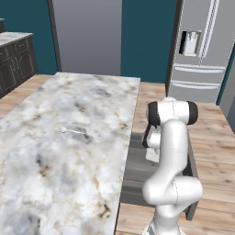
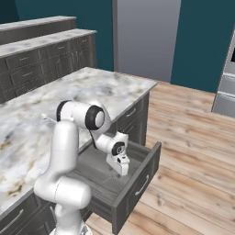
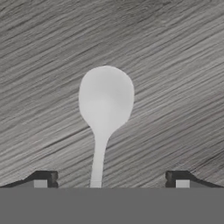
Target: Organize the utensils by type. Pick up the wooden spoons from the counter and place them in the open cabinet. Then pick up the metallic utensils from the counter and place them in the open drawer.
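Note:
My gripper hangs down inside the open drawer, fingers pointing at its grey wood-grain floor. The jaws stand wide open with nothing between them. A white metal spoon lies flat on the drawer floor right under the hand, its handle running toward the gap between the fingertips without touching either. Another thin metallic utensil lies on the marble counter, also seen as a thin sliver beside my arm's shoulder. The drawer juts out from the island's side.
A steel fridge stands at the far right across the wooden floor. Dark base cabinets line the far left wall. The pulled-out drawer front reaches into the floor space beside my base.

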